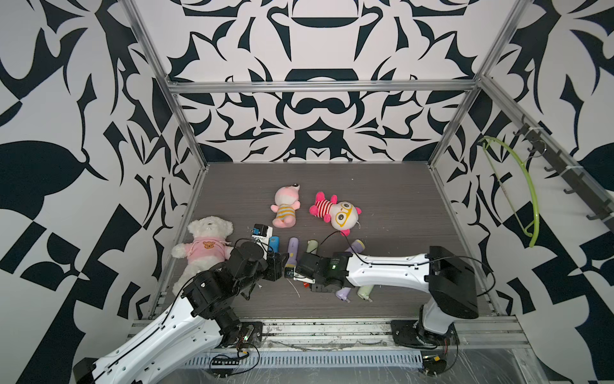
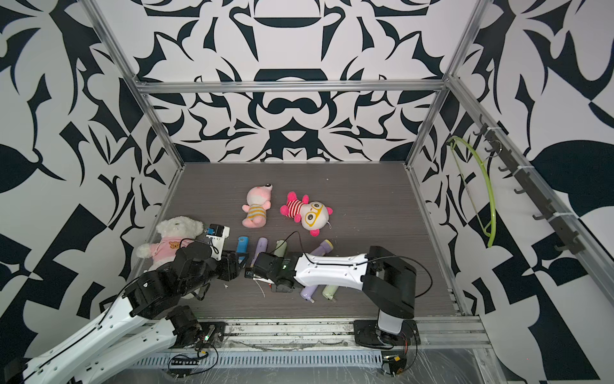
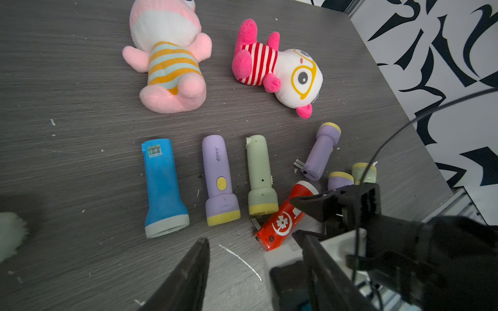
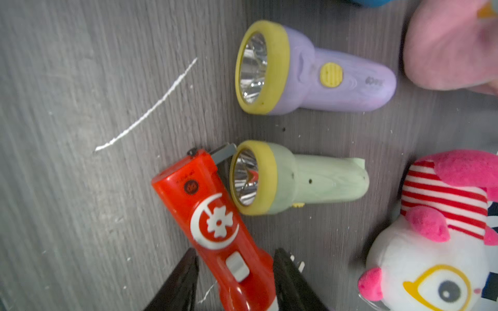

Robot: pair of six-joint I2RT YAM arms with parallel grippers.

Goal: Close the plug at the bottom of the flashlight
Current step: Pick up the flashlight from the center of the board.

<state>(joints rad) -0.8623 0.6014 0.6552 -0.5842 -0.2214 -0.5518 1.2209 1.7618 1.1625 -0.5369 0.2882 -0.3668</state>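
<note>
Right wrist view: we see the red flashlight (image 4: 215, 223) lying against the green flashlight (image 4: 296, 177), its plug (image 4: 223, 152) folded out. The right gripper (image 4: 234, 258) straddles it; we cannot tell whether it clamps. The left gripper (image 3: 250, 242) gapes empty.

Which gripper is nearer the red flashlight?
Right. The right gripper straddles the red flashlight, with a jaw on each side of its body. The left gripper stands open just short of its plug end, clear of it.

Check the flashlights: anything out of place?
Yes. The red flashlight lies askew against the head of the green flashlight, outside the tidy row, its plug prongs sticking out. The tilted purple flashlight also shows prongs.
</note>
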